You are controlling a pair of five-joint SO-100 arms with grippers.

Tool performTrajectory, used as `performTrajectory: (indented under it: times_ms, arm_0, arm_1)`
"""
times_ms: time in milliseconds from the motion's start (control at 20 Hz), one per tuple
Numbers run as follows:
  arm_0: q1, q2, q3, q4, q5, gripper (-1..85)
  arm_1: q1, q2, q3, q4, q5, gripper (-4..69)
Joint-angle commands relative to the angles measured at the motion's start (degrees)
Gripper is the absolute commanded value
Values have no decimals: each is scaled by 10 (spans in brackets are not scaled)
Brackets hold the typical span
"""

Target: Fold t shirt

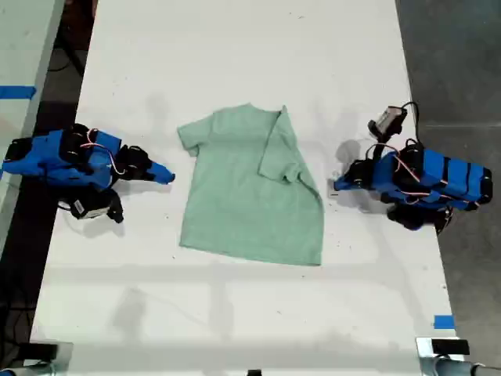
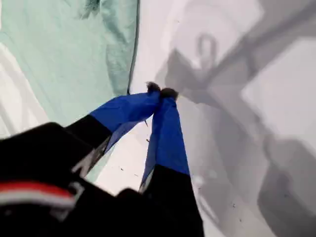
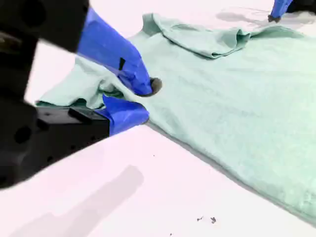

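The t shirt lies spread on the white tabletop between the two blue arms. It is mostly flat, with the sleeve on the exterior view's right folded in over the chest and the other sleeve spread out. My first gripper sits at the exterior view's right, just beside the shirt's edge. Its fingers are pressed tip to tip with nothing between them, and the fabric's hem runs close past the tips. My second gripper sits at the exterior view's left, near the spread sleeve. Its fingers are parted, with the sleeve's rumpled cloth showing in the gap, but the exterior view shows bare tabletop between tip and shirt, so nothing is clamped. One t shirt, two arms, two grippers — and two bits of blue tape, one at the tabletop's edge and one on the neighbouring table.
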Motion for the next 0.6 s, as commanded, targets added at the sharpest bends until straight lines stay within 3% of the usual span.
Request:
performTrajectory:
  times_ms: [0, 450, 550]
  arm_0:
    - [-42, 5, 27, -70, 53, 0]
    - [-37, 5, 25, -75, 56, 0]
    - [-95, -7, -16, -78, 58, -1]
  arm_1:
    - [-8, 5, 18, 4, 17, 2]
    - [-8, 5, 18, 4, 15, 2]
    - [-6, 5, 18, 4, 15, 2]
